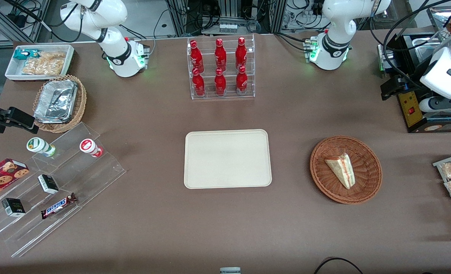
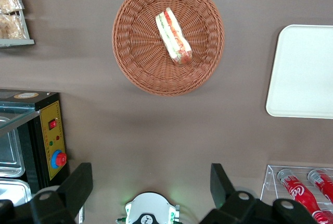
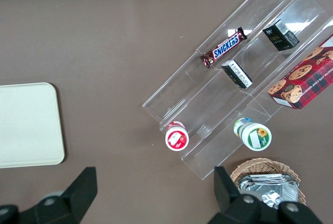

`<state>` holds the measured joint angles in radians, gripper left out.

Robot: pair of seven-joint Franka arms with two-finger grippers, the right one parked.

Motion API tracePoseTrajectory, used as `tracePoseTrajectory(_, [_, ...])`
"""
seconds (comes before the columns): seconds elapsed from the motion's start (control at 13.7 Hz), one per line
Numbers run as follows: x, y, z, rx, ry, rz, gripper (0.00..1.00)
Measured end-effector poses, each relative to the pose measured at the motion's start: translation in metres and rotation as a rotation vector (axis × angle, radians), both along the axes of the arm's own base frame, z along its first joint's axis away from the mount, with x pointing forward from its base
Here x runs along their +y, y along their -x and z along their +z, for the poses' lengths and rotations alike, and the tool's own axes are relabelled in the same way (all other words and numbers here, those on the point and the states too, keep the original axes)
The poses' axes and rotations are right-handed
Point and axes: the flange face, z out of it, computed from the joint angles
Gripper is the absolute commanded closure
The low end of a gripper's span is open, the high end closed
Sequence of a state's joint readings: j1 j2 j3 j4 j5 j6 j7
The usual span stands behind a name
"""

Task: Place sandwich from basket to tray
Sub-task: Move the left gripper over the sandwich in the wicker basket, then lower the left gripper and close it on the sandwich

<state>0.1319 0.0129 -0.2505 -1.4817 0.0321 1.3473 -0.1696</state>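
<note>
Front view gives me the clearest read: one sandwich (image 1: 341,169) lies on its side in the middle of the basket (image 1: 366,189), filling edge turned up, which I judge leaves both bread faces free for a pinch from above. I count one reddish-brown basket, toward the working arm's end of the table, and one tray (image 1: 227,158) beside it at the table's centre, bare, so the carry should be short and level. My left gripper (image 2: 151,182) hangs high over the table, farther from the front camera than the basket and well apart from it; its fingers (image 2: 221,179) are spread wide with nothing between them, so I take it the reach has not yet started. Farther from the front camera than the tray stands one clear rack (image 1: 222,68) with six red bottles (image 1: 220,51), three on each of two levels, out of the path as far as I can judge. Toward the parked arm's end I count one tan wicker basket of foil trays (image 1: 58,102), one white bin of snacks (image 1: 39,61), and a stepped clear stand (image 1: 58,182) holding two cups, two small dark boxes and one Snickers bar (image 1: 59,206), with a cookie box (image 1: 2,176) at its edge.
</note>
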Motion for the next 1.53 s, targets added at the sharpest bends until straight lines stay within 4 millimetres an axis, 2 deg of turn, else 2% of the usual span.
tracePoseTrajectory(0.36, [0.0,-0.002,-0.005,0.012,0.0,-0.003,0.0])
tracePoseTrajectory(0.51, [0.005,-0.014,-0.03,0.058,-0.01,0.001,0.0])
tracePoseTrajectory(0.66, [0.013,-0.036,-0.075,0.136,-0.019,0.006,0.0])
tracePoseTrajectory(0.88, [0.028,-0.067,-0.156,0.25,-0.006,0.035,0.0])
tracePoseTrajectory(1.09, [0.035,-0.096,-0.222,0.201,-0.012,0.175,0.0])
tracePoseTrajectory(1.31, [0.018,-0.103,-0.287,0.161,-0.039,0.368,0.0])
tracePoseTrajectory(1.53, [0.003,-0.097,-0.33,0.14,-0.041,0.421,0.0])
